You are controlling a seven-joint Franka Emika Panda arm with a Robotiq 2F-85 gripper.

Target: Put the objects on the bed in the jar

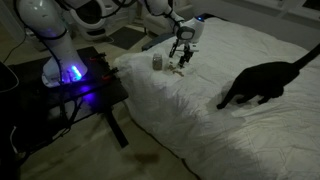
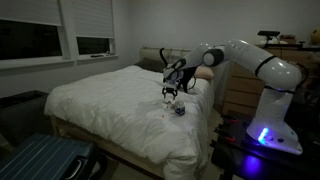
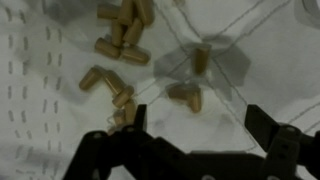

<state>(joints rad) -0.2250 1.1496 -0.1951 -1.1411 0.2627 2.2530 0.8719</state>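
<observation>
Wrist view: hand (image 3: pixel 192 122) spread over objects (image 3: pixel 122 40) on bed (image 3: pixel 40 100). Seen only in exterior view: black cat (image 1: pixel 258 84).

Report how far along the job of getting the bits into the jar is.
Done: nothing that shows; the jar is too small to tell whether it holds any. In hand: the gripper hangs open and empty over the bits, which lie scattered on the bed. Left: picking them up and dropping them into the jar.
</observation>
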